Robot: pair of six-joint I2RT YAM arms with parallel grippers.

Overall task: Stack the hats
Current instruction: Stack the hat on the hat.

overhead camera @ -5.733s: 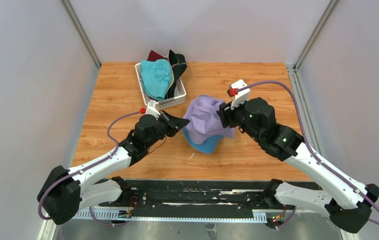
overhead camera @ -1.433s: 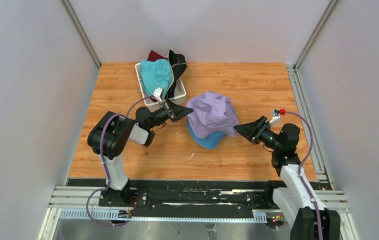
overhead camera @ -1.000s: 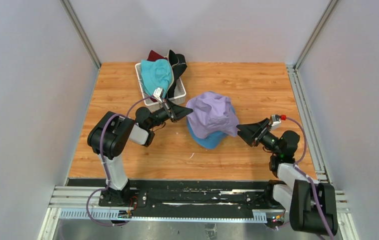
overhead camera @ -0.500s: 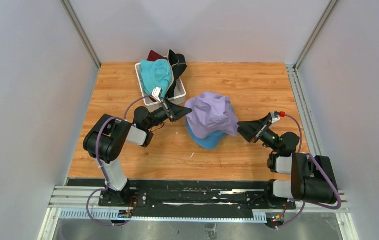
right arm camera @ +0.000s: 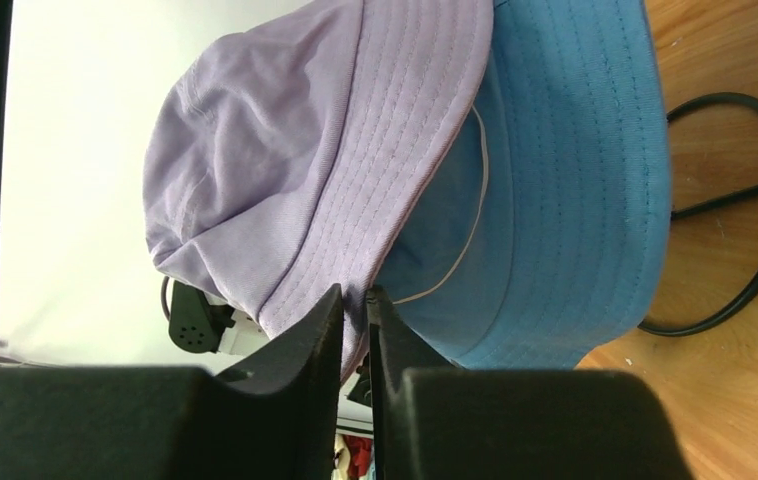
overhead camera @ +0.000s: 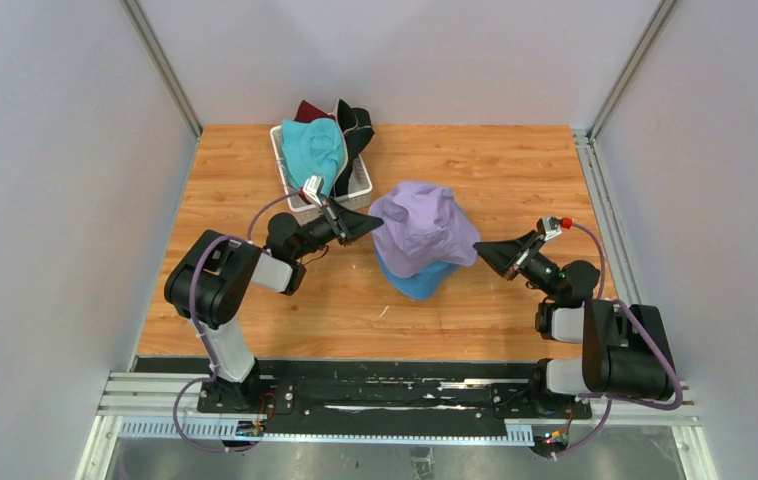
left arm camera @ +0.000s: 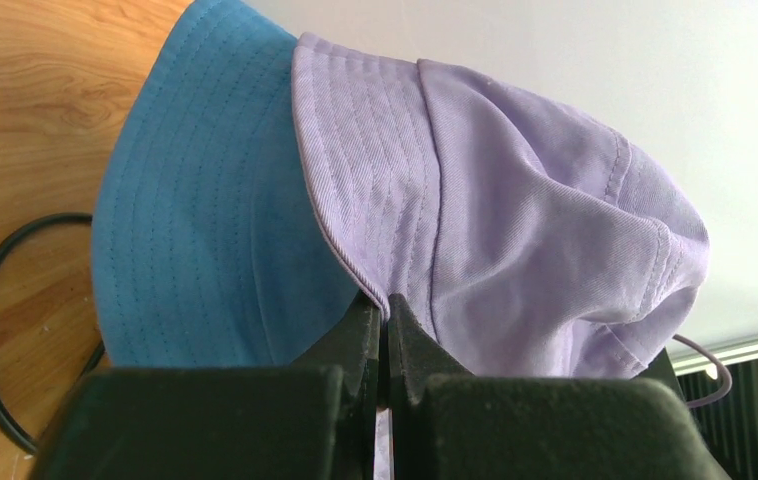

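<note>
The right pincer (overhead camera: 478,247), gaping beside the lavender hat (overhead camera: 420,225) a second ago, now nips that hat's right brim, and its crown lies smoother over the blue hat (overhead camera: 413,284).

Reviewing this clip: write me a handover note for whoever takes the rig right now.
Left gripper: shut on the lavender hat brim.
Right gripper: shut on the opposite side of that brim.
The lavender hat sits over the blue hat mid-table. The teal hat, dark red hat and black hat are in the white basket.
Done: two stacked.
Left: release, then add the basket hats.
</note>
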